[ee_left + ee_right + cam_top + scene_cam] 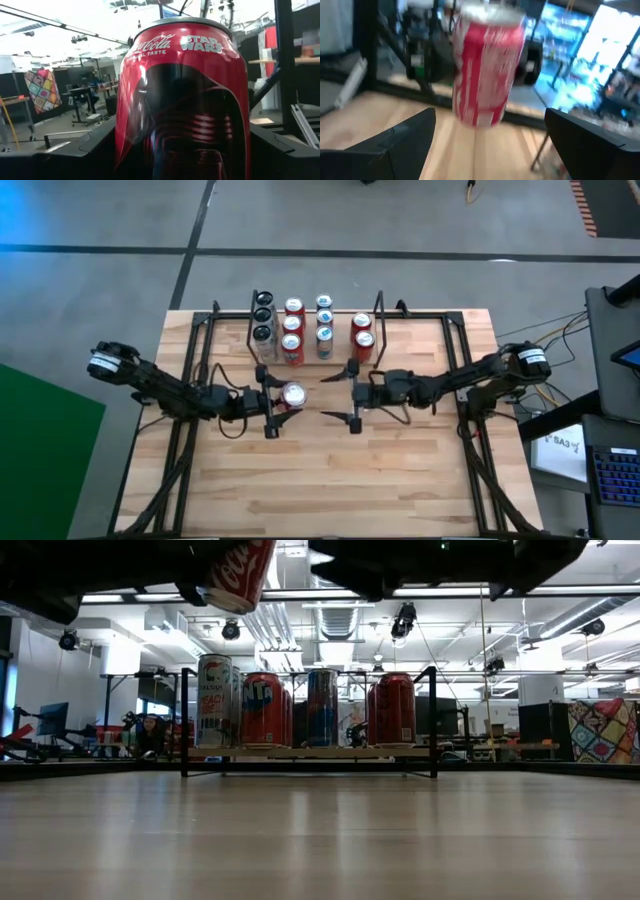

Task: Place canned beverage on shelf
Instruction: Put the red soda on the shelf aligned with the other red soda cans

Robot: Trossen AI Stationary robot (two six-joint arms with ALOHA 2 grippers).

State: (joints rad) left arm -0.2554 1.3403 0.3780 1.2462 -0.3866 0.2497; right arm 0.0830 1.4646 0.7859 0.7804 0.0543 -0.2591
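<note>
Coca-Cola Star Wars can (293, 394): red, upright, lifted clear of the table — in the low view it hangs at the top edge, above the wood.
Left gripper (271, 403): clenched on the can's sides, in front of the shelf's left half.
Shelf (378, 308): black wire rack with a wooden floor at the table's back edge; rows of cans fill most of it, tall silver ones (262, 316) leftmost, red ones (362, 334) rightmost.
Right gripper (353, 391): fingers spread wide, empty, facing the can from near.
Step in hand: carrying the can — not yet placed.
Next move: likely across to the right gripper, handed over from the left.
</note>
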